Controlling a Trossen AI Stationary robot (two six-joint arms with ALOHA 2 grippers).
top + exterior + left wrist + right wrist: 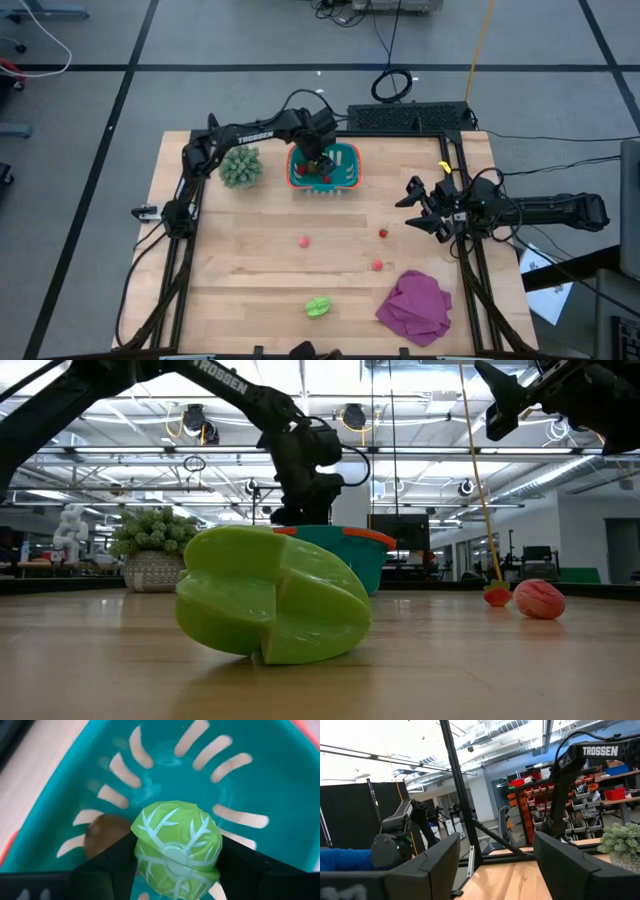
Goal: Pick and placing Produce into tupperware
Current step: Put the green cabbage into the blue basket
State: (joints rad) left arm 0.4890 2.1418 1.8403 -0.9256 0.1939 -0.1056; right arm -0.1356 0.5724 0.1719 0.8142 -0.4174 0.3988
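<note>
The teal tupperware [345,160] with an orange-red rim stands at the table's far middle. My left gripper [320,160] reaches down into it, shut on a light-green veined produce piece [177,845]. A brown oval [102,835] lies on the tub's slotted base, and small red pieces [326,178] lie there too. On the table rest three red pieces [304,241] [383,233] [377,265] and a green ridged piece [318,306], large in the low view [270,608]. My right gripper [420,205] hangs open above the table's right side, touching nothing. My left gripper pinches the light-green veined piece between its two fingers [112,862], one on each side of it [145,850]. The fingers come from above, pointing down into the tub. The piece sits over the slotted base; whether it touches the base, I cannot tell.
A spiky grey-green plant [240,166] stands just left of the tub. A magenta cloth [415,305] lies crumpled at the near right. Bare wood stretches across the table's left half and middle. A black frame runs along the table's left, far and right edges.
</note>
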